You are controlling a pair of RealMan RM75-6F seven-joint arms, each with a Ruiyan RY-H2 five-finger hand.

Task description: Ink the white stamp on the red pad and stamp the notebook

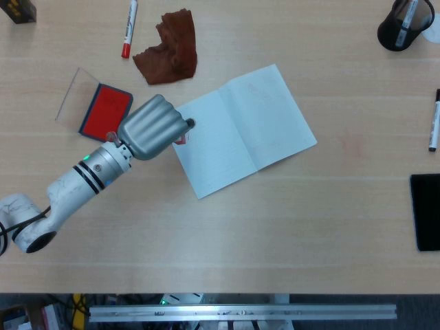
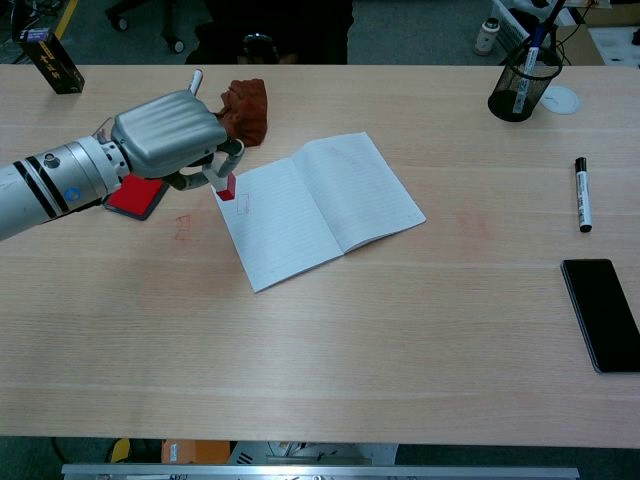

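In the head view, we see our left hand (image 1: 152, 127), smooth grey metal, closed around the white stamp (image 1: 181, 137) at the left edge of the open lined notebook (image 1: 239, 129). The red pad (image 1: 106, 111), a flat rectangle, lies beside it, uncovered.

In the chest view, the stamp's red face points down over the paper; contact we cannot tell. No writing is readable to us.
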